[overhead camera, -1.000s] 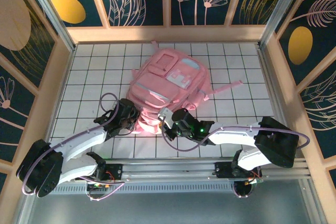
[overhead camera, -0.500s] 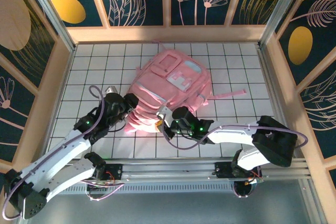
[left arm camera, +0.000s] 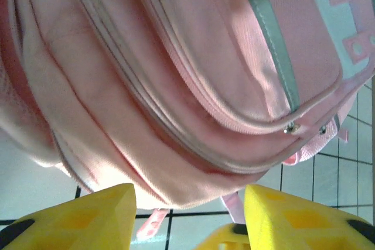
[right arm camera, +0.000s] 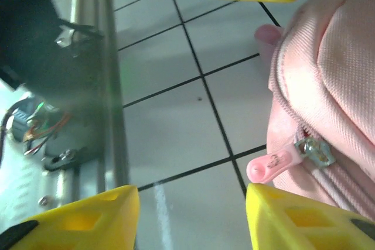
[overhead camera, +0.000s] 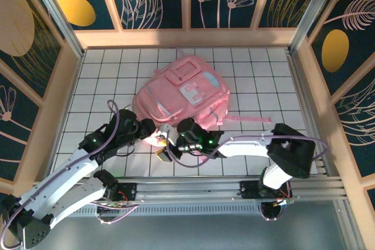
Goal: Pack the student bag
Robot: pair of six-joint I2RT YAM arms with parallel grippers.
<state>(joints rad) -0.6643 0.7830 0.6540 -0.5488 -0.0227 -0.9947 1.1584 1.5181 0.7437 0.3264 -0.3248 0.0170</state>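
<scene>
Yellow-fingered left gripper point(left arm camera: 187, 194), lower left: my jaws are parted and empty, just short of the bag point(overhead camera: 184, 95). Bag lies flat at mid-frame, the zips I can see shut. Right gripper point(right arm camera: 193, 194): parted, empty, zip pull point(right arm camera: 275, 163) just beside one finger. I'd pinch that pull squarely, pin the bag with my left, and draw along the seam.
</scene>
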